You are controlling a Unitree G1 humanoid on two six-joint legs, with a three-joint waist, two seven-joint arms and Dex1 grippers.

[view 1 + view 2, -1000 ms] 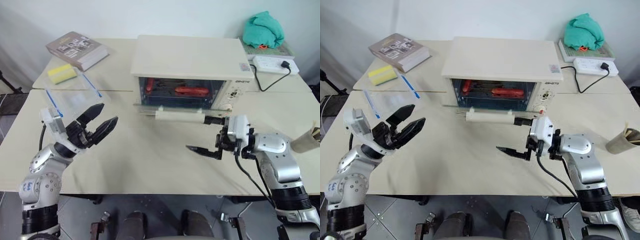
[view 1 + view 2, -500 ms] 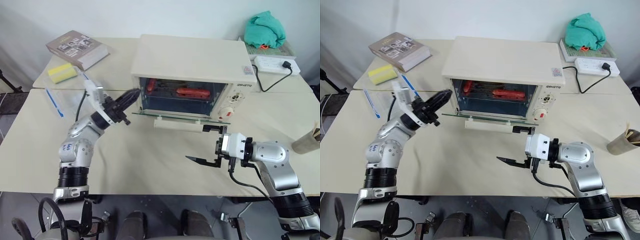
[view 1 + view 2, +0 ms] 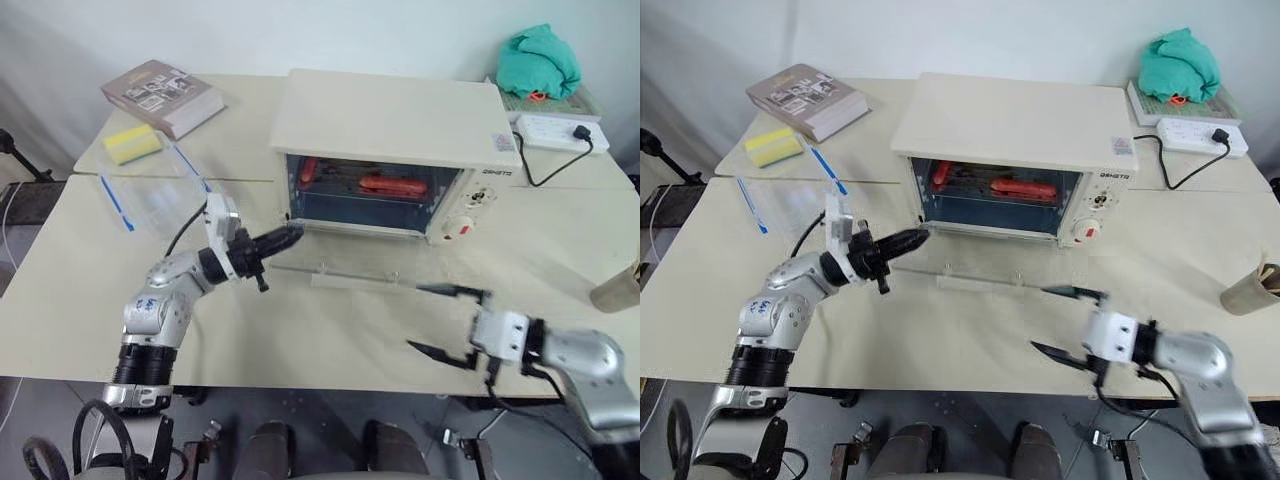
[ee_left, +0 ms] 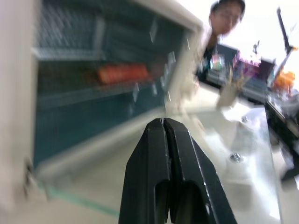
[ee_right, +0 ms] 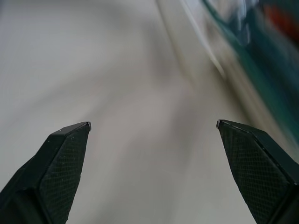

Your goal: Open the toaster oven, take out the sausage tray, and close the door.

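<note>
Having pushed the oven door down, the left gripper (image 3: 292,232), pinched shut and empty, sits at the oven's (image 3: 400,120) 8 o'clock; unopened, it could shove the tray. Right gripper (image 3: 447,320) spread wide.

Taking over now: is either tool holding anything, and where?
Nothing held. Left tool is shut empty by the open door; right tool is open over the table.

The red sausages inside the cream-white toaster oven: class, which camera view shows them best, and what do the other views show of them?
The right eye view: both red sausages lie in plain sight behind the lowered dark glass door. The left eye view shows the same. The left wrist view catches one as a blurred orange-red shape; the right wrist view gives a mere red smear.
</note>
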